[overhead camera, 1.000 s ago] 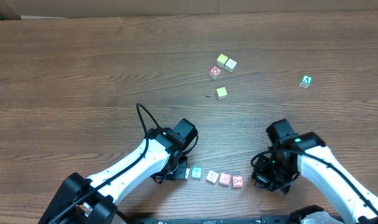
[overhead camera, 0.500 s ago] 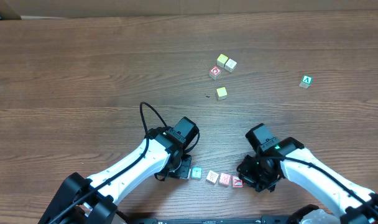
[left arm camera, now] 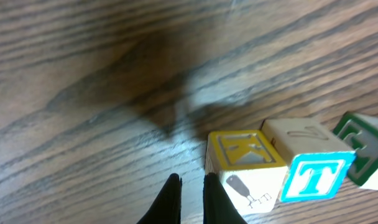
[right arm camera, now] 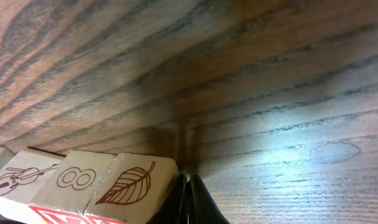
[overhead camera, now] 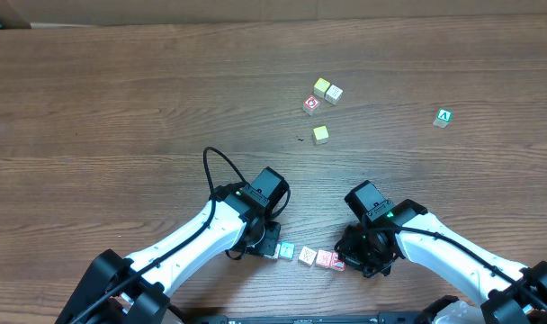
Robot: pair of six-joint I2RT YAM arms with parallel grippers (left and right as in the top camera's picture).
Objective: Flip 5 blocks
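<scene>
The blocks lie in a short row near the table's front edge: a teal one [overhead camera: 285,252], two pale ones [overhead camera: 307,256] and two pink ones [overhead camera: 325,259]. The row's right end is partly under my right gripper [overhead camera: 350,261]. The right wrist view shows pale faces with a leaf [right arm camera: 136,183], an "8" [right arm camera: 77,177] and a violin [right arm camera: 18,177]. My right gripper [right arm camera: 188,177] is shut and empty, its tip against the leaf block's right edge. My left gripper [overhead camera: 266,243] [left arm camera: 190,179] is shut on nothing, beside a yellow-topped block [left arm camera: 245,152] next to a teal "T" block [left arm camera: 313,177].
Three plain yellow and cream cubes [overhead camera: 321,87] [overhead camera: 334,94] [overhead camera: 320,134] and a red-ring cube [overhead camera: 310,104] sit at mid-back. A green "A" cube [overhead camera: 443,117] lies far right. A black cable [overhead camera: 209,171] loops above the left arm.
My right arm has swung left until its shut tip meets the right end of the row, nudging the end block slightly left. The left arm has barely shifted.
</scene>
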